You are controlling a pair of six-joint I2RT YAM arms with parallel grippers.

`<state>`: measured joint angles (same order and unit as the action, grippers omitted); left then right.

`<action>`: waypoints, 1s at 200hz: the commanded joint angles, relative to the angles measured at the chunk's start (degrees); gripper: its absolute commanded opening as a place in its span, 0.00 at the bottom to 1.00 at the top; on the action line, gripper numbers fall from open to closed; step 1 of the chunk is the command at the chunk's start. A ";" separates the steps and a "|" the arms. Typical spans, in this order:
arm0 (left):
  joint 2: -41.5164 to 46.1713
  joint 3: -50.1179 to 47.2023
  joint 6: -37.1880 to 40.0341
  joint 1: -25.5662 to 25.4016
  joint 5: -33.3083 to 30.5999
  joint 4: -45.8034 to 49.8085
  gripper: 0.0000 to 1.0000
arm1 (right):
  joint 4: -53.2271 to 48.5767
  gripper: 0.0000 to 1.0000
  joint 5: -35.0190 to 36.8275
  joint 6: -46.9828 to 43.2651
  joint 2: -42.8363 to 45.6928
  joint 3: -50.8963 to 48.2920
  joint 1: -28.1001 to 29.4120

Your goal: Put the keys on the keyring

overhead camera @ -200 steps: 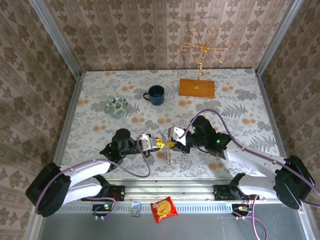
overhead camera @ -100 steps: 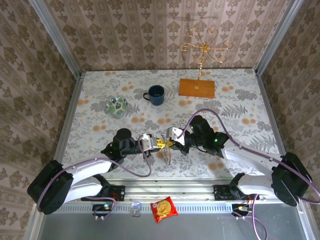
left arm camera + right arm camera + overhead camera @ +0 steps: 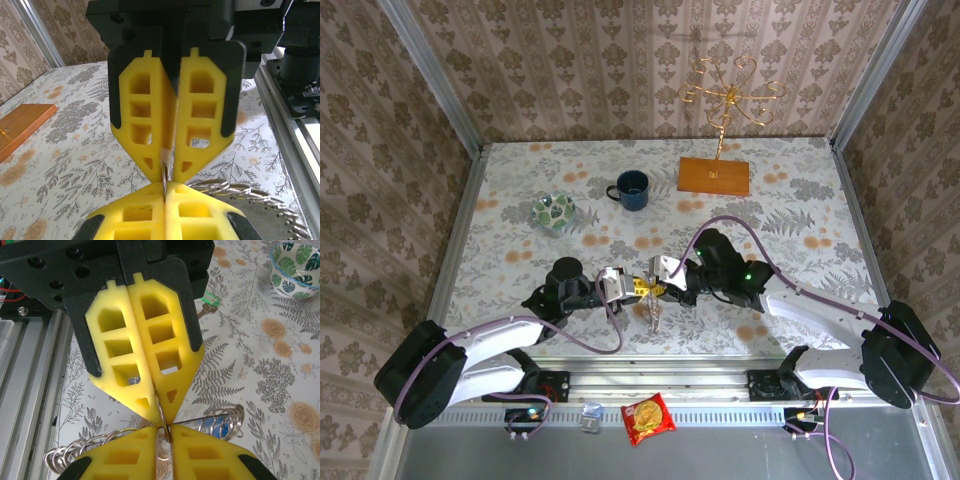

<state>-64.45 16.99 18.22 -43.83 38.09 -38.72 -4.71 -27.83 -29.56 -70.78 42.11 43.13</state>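
Both grippers meet tip to tip above the table's near edge. My left gripper (image 3: 638, 288) (image 3: 165, 190) is shut on a thin wire loop of the keyring (image 3: 654, 312), which hangs below the tips. My right gripper (image 3: 661, 289) (image 3: 170, 436) faces it with its jaws a little apart, the same wire running between them. The keyring's coils (image 3: 235, 190) (image 3: 235, 420) spread out to the sides. A blue key (image 3: 220, 426) shows inside the coil. A green key (image 3: 210, 301) lies on the tablecloth further off.
A blue mug (image 3: 632, 189) and a green-patterned glass dish (image 3: 553, 211) (image 3: 295, 262) stand at mid-table. A wooden board (image 3: 714, 175) with a gold wire stand (image 3: 728, 95) is at the back right. A snack packet (image 3: 648, 418) lies by the front rail.
The right gripper has edged left, closer against the left gripper's tips. The left arm and the hanging keyring have hardly moved.
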 commanded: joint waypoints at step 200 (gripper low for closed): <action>9.50 -0.65 0.93 -0.66 -12.87 2.22 0.00 | 17.08 0.55 15.81 18.87 15.73 -11.11 -5.78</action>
<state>-60.18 16.58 18.74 -44.27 31.48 -38.33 3.49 -22.15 -20.95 -60.10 34.57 38.76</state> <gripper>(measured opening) 0.058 0.489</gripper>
